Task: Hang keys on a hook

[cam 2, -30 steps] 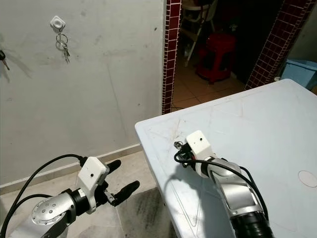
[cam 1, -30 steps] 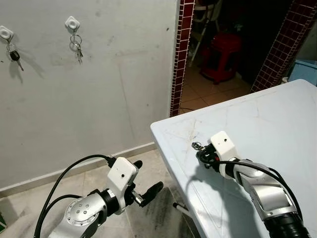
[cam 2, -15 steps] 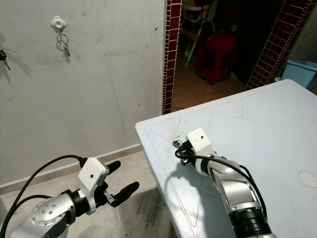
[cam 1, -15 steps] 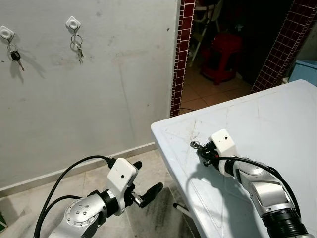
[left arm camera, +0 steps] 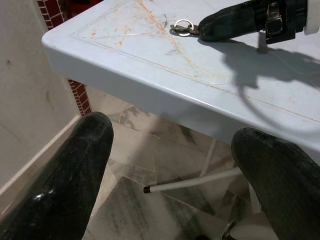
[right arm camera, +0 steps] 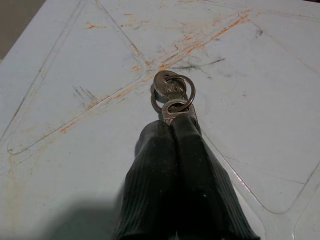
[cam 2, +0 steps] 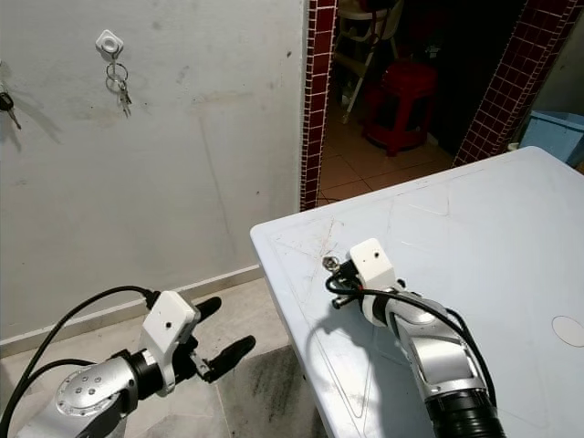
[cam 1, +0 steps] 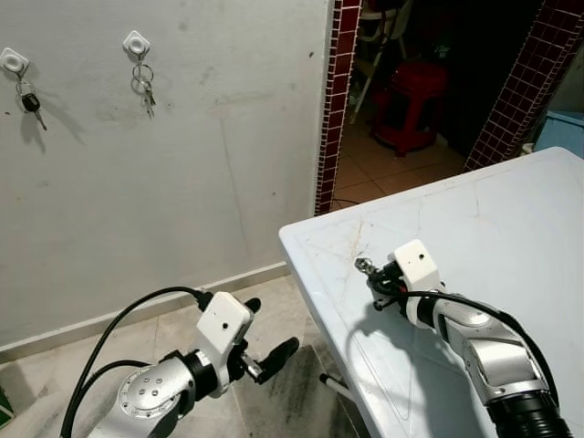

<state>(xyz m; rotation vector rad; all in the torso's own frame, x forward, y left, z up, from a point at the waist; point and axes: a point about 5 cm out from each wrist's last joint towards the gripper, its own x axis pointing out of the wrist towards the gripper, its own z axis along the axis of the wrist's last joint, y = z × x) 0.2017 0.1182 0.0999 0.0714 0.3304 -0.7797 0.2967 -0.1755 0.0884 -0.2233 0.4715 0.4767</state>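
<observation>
A small bunch of silver keys [right arm camera: 172,92] on a ring is pinched by one key in my right gripper [right arm camera: 172,121], which is shut on it. The keys [cam 1: 363,265] are held low over the far-left corner of the pale table [cam 1: 493,210]; I cannot tell whether they touch it. On the grey wall to the left are two white hooks. One hook [cam 1: 135,42] carries a key bunch [cam 1: 143,88]; the other hook [cam 1: 12,61] carries a black-headed key [cam 1: 29,100]. My left gripper [cam 1: 271,327] hangs open, low beside the table, above the floor.
A doorway framed by dark red tiled pillars [cam 1: 336,100] opens to the right of the wall, with a red stool [cam 1: 412,105] inside. A blue bin [cam 1: 561,128] stands past the table's far side. A white table leg [left arm camera: 190,182] crosses the tiled floor below the corner.
My right gripper has shifted very slightly with the keys still pinched. The left arm has hardly moved.
</observation>
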